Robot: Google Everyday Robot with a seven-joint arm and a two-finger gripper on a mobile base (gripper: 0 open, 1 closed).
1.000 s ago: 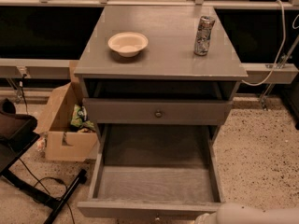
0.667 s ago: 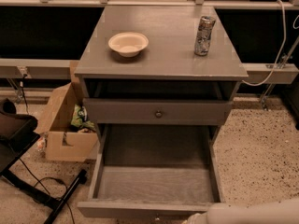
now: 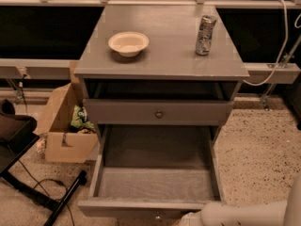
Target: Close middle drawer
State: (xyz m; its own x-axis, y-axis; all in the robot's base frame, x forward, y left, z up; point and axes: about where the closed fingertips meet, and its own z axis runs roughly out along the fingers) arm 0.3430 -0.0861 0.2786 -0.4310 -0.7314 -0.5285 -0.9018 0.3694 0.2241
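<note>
Middle drawer fully out, hand just beside its front edge, grip state unclear.

**A:** Item one: which surfaces carry print?

**B:** The tall silver metal can with a dark mottled pattern. It stands upright on the grey wooden cabinet top, towards the right edge. Its markings cannot be read.

**A:** Item two?

**B:** The crumpled green packet, inside the open brown cardboard box to the left of the cabinet. It shows pale marks, none legible.

**A:** And the robot's own parts?

**B:** The white gripper sits at the lower edge of the view. It is just at the front panel of the pulled-out grey wooden middle drawer. No lettering can be made out on it.
</note>
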